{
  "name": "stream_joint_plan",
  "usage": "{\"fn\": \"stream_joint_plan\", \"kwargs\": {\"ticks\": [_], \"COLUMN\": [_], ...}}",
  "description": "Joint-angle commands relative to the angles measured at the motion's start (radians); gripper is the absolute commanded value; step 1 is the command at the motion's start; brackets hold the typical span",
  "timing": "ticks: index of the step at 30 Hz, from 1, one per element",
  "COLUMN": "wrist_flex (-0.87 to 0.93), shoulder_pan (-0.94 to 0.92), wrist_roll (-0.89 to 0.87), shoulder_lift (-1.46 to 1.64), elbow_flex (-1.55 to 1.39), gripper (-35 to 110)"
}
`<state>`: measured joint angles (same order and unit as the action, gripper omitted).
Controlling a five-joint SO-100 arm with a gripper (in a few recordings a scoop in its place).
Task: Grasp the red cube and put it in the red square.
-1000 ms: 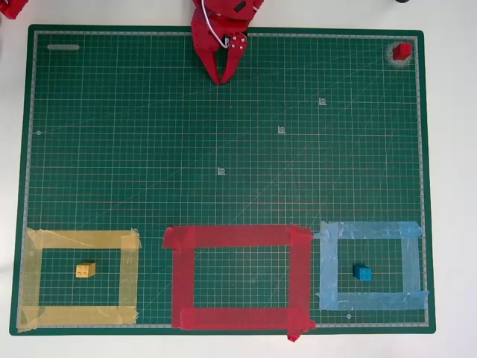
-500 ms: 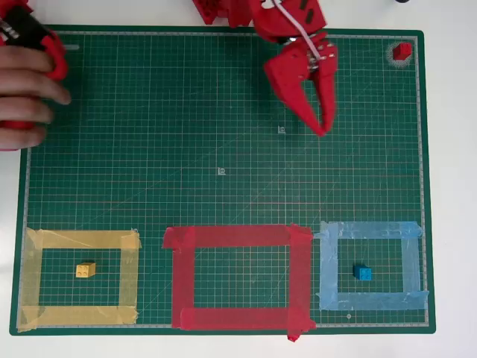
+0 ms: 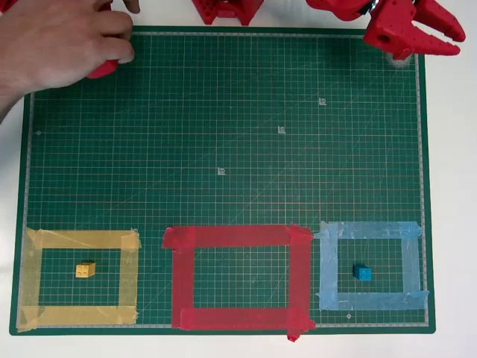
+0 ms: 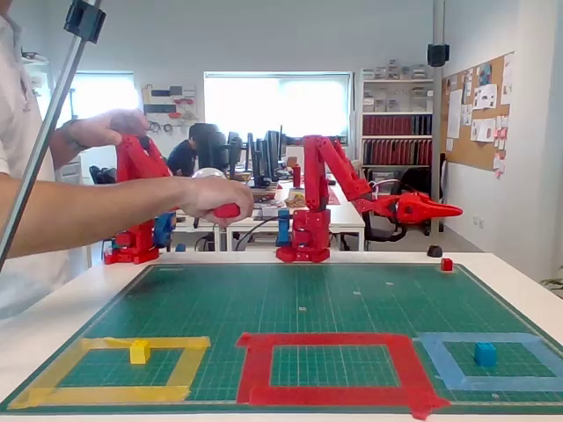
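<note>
The red cube (image 4: 447, 264) sits on the green mat's far right corner in the fixed view; in the overhead view the arm covers it. My red gripper (image 3: 460, 43) hovers over that top right corner, its fingers spread open and pointing right past the mat's edge, with nothing between them. In the fixed view the gripper (image 4: 456, 211) hangs well above the cube. The red square (image 3: 238, 236) of wide tape lies at the middle of the mat's near edge, also visible as the red square (image 4: 330, 341) in the fixed view, and holds nothing.
A yellow cube (image 3: 85, 270) lies inside a yellow tape frame (image 3: 82, 239), and a blue cube (image 3: 363, 273) inside a light-blue frame (image 3: 370, 230). A person's hand (image 3: 63, 41) reaches over the green mat (image 3: 238, 134) at its top left corner.
My gripper swung from the mat's top centre, out over the mat, and up to the top right corner above the red cube. The person's hand moved in over the top left corner.
</note>
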<state>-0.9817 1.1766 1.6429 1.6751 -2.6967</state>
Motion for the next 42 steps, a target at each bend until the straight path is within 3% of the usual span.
{"fn": "stream_joint_plan", "kwargs": {"ticks": [1,19,42], "wrist_flex": [-0.057,-0.048,-0.057], "shoulder_pan": [0.084,0.160,0.161], "wrist_roll": [0.018,0.014,-0.015], "shoulder_lift": [0.037,0.121,-0.193], "elbow_flex": [-0.037,-0.279,-0.106], "gripper": [9,14,14]}}
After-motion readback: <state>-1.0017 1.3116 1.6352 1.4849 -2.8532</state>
